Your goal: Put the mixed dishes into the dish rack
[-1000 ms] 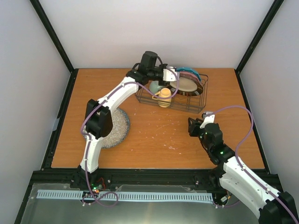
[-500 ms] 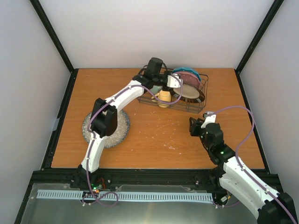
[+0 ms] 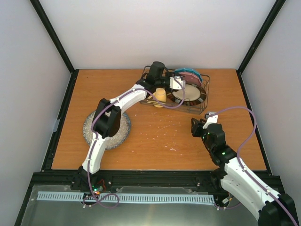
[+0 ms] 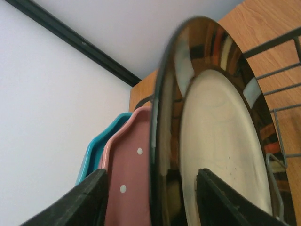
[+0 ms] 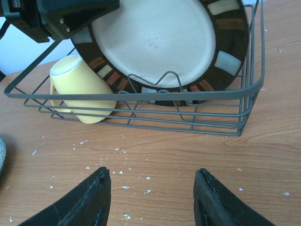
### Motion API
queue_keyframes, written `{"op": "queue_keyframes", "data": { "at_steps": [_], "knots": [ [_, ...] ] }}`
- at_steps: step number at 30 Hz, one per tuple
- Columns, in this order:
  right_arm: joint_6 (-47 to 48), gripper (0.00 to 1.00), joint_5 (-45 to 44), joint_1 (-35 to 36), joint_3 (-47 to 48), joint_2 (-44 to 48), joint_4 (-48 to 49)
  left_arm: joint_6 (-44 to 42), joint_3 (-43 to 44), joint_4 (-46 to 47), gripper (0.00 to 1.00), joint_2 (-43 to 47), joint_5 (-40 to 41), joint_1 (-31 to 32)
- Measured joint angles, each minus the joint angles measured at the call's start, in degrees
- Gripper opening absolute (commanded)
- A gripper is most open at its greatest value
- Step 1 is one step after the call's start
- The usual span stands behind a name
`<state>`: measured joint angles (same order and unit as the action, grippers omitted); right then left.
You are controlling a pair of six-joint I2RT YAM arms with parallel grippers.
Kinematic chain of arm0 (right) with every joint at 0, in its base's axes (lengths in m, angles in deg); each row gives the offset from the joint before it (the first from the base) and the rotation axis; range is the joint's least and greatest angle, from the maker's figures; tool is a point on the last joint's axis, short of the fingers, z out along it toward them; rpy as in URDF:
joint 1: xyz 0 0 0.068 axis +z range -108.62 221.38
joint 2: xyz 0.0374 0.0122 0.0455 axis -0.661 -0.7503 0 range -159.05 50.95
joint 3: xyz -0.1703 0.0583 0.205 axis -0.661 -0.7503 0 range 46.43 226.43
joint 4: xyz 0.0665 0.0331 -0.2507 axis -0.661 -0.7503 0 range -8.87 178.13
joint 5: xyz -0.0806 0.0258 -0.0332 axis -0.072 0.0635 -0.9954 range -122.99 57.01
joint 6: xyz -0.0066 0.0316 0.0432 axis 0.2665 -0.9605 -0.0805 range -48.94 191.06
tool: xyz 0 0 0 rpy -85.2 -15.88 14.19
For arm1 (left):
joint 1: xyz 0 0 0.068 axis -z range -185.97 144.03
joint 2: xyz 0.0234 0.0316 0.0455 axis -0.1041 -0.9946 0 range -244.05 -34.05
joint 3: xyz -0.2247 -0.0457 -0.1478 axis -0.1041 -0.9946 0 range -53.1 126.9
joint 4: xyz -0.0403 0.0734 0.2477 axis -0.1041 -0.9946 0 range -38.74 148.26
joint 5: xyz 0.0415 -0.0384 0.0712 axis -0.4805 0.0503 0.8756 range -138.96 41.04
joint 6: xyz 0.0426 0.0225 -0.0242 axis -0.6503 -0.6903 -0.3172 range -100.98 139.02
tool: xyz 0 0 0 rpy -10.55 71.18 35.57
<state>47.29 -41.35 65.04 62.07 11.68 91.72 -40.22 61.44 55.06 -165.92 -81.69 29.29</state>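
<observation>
The dark-rimmed cream plate [image 3: 189, 95] stands on edge in the dish rack [image 3: 205, 94], upper centre-right of the top view. It sits just in front of the pink white-dotted plate [image 4: 129, 165], cream face tilted toward the lower frame edge, its width running left to right. The left tool [image 4: 151, 188] straddles its rim, fingers apart and not clamping. The right tool [image 5: 151, 174] hovers over the table [image 3: 155, 127] below the rack, jaws wide and empty.

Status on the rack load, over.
Left fingers open, straddling dark-rimmed cream plate in dish rack. Right fingers open, empty. Grey speckled plate on table, unloaded.
</observation>
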Motion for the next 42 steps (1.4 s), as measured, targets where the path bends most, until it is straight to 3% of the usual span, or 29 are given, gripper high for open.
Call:
{"op": "queue_keyframes", "data": {
  "at_steps": [2,3,13,21,28,33,35,38,42],
  "knots": [
    [0.3,0.49,0.0,-0.1,0.0,-0.2,0.1,0.4,-0.4,0.9,0.97,0.0,0.7,0.0],
    [0.4,0.49,0.0,-0.1,0.0,-0.3,0.1,0.4,-0.6,1.4,0.99,0.0,1.2,0.0],
    [0.9,0.5,0.2,-0.5,-1.0,-1.5,0.6,2.8,-1.3,4.3,1.0,0.0,4.4,-0.1],
    [1.3,0.52,0.4,-0.5,-2.1,-1.2,1.1,10.2,-5.4,4.9,1.0,4.1,5.7,-0.1],
    [3.2,0.53,1.4,-0.6,-2.4,0.7,1.9,24.7,-13.9,5.2,1.0,21.2,11.8,-1.4],
    [5.1,0.51,3.4,-0.7,-2.0,-0.9,3.0,38.6,-17.3,6.4,1.0,34.7,16.4,-8.9],
    [5.7,0.48,6.1,-0.7,-1.1,-3.5,3.9,43.8,-20.1,6.4,0.93,39.6,17.2,-13.8],
    [6.4,0.43,12.9,-0.7,2.5,-10.6,4.8,51.6,-25.2,5.1,0.75,45.6,15.0,-22.5],
    [8.8,0.42,23.6,2.4,15.2,-27.3,2.1,60.0,-32.7,-0.6,0.56,50.1,7.7,-35.9]
  ]
}}
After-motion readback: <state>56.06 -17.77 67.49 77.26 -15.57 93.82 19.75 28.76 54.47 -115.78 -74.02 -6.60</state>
